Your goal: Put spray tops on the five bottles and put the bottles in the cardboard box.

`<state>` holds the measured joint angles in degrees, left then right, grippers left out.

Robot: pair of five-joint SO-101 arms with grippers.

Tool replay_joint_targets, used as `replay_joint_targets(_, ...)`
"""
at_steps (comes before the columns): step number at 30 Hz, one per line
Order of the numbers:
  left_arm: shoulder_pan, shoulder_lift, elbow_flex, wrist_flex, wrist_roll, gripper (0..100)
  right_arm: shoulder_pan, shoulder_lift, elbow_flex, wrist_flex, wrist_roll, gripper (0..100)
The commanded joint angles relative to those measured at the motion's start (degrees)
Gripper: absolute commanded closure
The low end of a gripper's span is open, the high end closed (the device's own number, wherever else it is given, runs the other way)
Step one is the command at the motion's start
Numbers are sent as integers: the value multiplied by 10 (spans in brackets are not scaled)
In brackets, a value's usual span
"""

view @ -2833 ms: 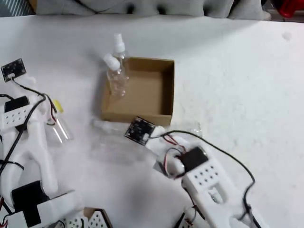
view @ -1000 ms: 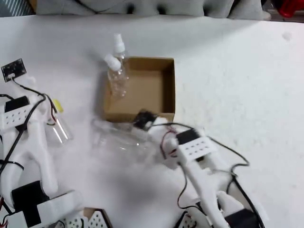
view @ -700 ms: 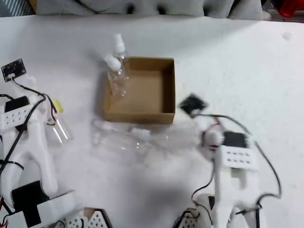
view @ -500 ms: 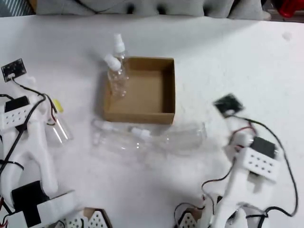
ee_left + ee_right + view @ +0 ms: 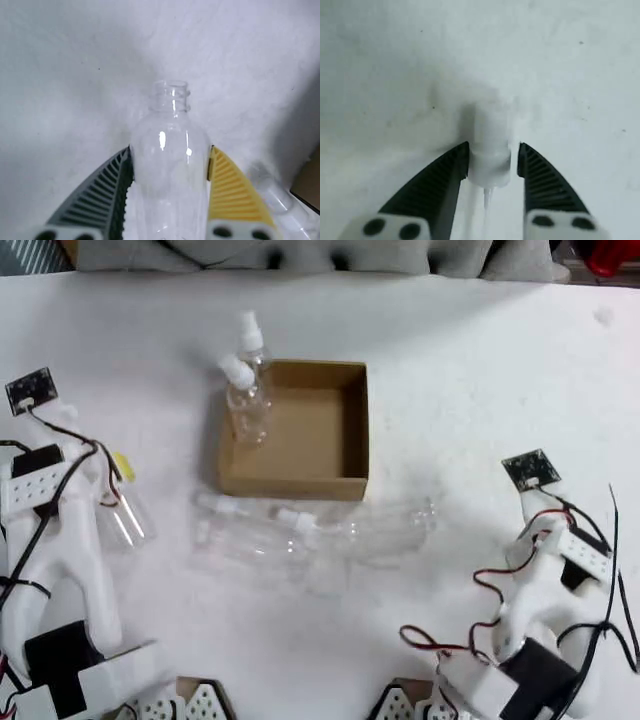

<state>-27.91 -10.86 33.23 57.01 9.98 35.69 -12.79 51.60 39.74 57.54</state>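
Pinching a bottle (image 5: pixel 170 120) low, the left tool (image 5: pixel 170 151) leaves the neck bare, likely for the spray top (image 5: pixel 490 127) between the right tool's open fingers.

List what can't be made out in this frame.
- High view: loose clear bottles before the cardboard box overlap, see-through; count unclear.
- Left wrist view: open-necked bottle in the left gripper, base cut off by the picture's edge.
- Right wrist view: spray top between the right gripper's open fingers, its tube blurred and running off the edge.
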Motion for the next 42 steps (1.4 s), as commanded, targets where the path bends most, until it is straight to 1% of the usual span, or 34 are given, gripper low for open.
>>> replay_joint_targets(1, -1, -16, -5, -10, 5, 980, 4, 10, -61, -7, 4, 841)
replay_joint_targets(3, -1, -16, -5, -10, 5, 980, 8, 11, -102, 33, 4, 837)
replay_joint_targets(6, -1, -16, -5, -10, 5, 980, 14, 17, -176, 145, 8, 836)
replay_joint_targets(8, -1, -16, -6, -10, 5, 980, 15, 17, -208, 201, 8, 838)
replay_joint_targets(10, -1, -16, -7, -10, 5, 980, 15, 17, -220, 222, 8, 839)
replay_joint_targets(13, -1, -16, -6, -10, 5, 980, 15, 18, -219, 227, 10, 839)
replay_joint_targets(18, -1, -16, -5, -10, 5, 980, 13, 37, -209, 258, 60, 839)
replay_joint_targets(27, -1, -16, -5, -10, 5, 980, 15, 117, -210, 200, 69, 839)
replay_joint_targets(34, -1, -15, -5, -9, 5, 980, 14, 145, -210, 152, 69, 843)
replay_joint_targets(38, -1, -15, -4, -8, 5, 980, 6, 145, -211, 148, 69, 937)
replay_joint_targets(40, 1, -17, -9, 10, 5, 980, -5, 145, -215, 149, 69, 982)
replay_joint_targets(42, 15, -20, -13, 21, 5, 980, -8, 144, -224, 152, 68, 980)
